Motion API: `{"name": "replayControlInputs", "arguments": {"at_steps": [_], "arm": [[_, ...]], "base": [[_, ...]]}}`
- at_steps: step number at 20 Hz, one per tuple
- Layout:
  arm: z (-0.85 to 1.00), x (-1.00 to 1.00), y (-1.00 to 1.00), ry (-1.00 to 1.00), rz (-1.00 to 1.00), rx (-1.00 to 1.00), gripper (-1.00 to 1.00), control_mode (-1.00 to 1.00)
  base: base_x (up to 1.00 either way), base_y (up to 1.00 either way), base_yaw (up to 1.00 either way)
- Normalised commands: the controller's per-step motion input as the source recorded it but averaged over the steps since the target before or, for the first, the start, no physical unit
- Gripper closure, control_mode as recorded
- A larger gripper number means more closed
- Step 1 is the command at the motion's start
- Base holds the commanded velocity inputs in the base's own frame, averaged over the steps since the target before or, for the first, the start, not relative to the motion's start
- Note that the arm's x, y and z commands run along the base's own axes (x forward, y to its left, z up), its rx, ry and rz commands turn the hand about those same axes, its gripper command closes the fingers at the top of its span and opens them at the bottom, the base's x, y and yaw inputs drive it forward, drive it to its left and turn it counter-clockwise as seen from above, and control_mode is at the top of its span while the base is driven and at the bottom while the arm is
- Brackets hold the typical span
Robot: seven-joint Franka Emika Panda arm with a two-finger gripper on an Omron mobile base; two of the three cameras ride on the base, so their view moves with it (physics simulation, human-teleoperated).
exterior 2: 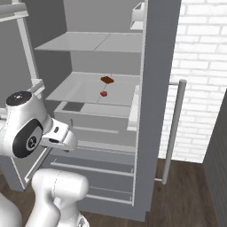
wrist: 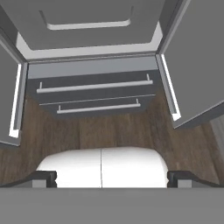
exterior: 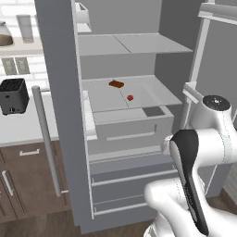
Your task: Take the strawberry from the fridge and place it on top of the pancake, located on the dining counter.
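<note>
Strawberry (exterior: 130,97) sitting on middle shelf (exterior: 157,95) of fridge (exterior: 60,115), doors standing open for access; hand (wrist: 112,178) hanging outside, fingers spread apart, gripping nothing.

Pale grey fridge shelf (exterior: 157,95), small red strawberry (exterior: 130,97) on it, flat dark-brown piece (exterior: 116,84) just behind

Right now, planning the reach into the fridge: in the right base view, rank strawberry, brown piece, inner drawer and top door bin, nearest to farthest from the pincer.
From the open pincer, held low out front:
1. Inner drawer, lowest, at the front.
2. Strawberry, on the shelf above.
3. Brown piece, behind the strawberry.
4. Top door bin, high on the right.
</note>
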Motion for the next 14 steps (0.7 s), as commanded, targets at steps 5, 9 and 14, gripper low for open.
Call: {"name": "replayControlInputs", "arguments": {"at_steps": [5, 9, 14], "arm": [[0.00, 0.02, 0.00, 0.00, 0.00, 0.00, -1.00, 1.00], [0.00, 0.00, 0.00, 0.00, 0.00, 0.00, -1.00, 1.00], [0.00, 0.00, 0.00, 0.00, 0.00, 0.00, -1.00, 1.00]], "base": [[0.19, 0.00, 0.00], [0.44, 0.00, 0.00], [0.42, 0.00, 0.00]]}}
